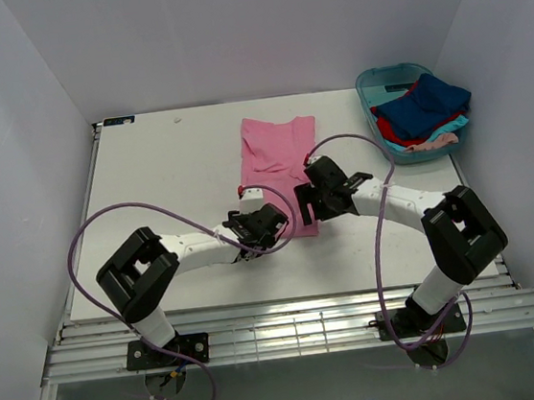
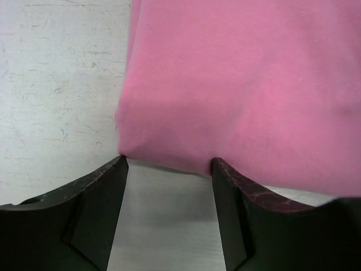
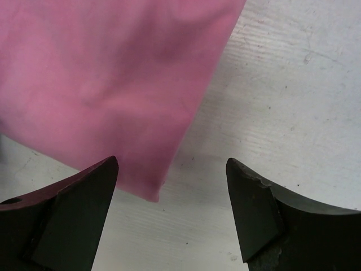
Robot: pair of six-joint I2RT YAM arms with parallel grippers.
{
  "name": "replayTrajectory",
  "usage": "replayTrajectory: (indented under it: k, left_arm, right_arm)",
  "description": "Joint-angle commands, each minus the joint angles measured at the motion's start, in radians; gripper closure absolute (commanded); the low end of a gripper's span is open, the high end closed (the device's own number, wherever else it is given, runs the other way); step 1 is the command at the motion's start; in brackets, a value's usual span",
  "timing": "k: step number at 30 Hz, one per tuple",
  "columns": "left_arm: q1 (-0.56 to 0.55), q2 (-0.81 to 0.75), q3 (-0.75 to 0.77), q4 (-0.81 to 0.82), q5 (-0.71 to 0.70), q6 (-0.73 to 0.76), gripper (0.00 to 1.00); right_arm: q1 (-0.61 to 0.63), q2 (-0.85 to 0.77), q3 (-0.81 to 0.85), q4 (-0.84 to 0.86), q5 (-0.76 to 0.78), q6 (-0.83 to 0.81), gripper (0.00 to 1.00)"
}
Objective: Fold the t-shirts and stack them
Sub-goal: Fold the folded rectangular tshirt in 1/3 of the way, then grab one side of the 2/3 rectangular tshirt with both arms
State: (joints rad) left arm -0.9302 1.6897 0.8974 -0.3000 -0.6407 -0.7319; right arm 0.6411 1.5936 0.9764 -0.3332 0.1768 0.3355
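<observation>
A pink t-shirt (image 1: pixel 277 160) lies flat on the white table (image 1: pixel 159 183), folded into a long strip. My left gripper (image 1: pixel 267 217) is open at its near left corner; in the left wrist view the shirt's near edge (image 2: pixel 242 84) touches both fingertips of the gripper (image 2: pixel 169 164). My right gripper (image 1: pixel 308 200) is open at the near right corner; in the right wrist view that corner (image 3: pixel 113 73) lies just ahead of the open gripper (image 3: pixel 172 164). Neither holds cloth. Dark blue (image 1: pixel 429 99), red (image 1: pixel 389 130), turquoise (image 1: pixel 447 128) and pale pink (image 1: pixel 434 143) shirts lie heaped at the back right.
The heaped shirts fill a teal plastic tub (image 1: pixel 366 82) in the back right corner. White walls close in the table on the left, back and right. Purple cables loop off both arms above the table's near half.
</observation>
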Motion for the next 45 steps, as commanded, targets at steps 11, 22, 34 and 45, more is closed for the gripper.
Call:
replayTrajectory:
  k: [11,22,34,45]
  left_arm:
    - [0.011,-0.157,-0.074,0.018,-0.112,-0.014,0.29]
    - [0.115,-0.185,-0.137,0.091,-0.054,0.037,0.29]
    - [0.206,-0.156,-0.203,0.275,0.110,0.118,0.30]
    - [0.206,-0.145,-0.206,0.282,0.162,0.086,0.30]
  right_arm:
    - [0.052,-0.041,-0.084,0.095,-0.074,0.111,0.19]
    - [0.071,-0.029,-0.044,0.086,-0.073,0.114,0.20]
    - [0.089,0.009,-0.045,0.109,-0.077,0.128,0.21]
    - [0.100,0.048,-0.076,0.128,-0.065,0.142,0.25]
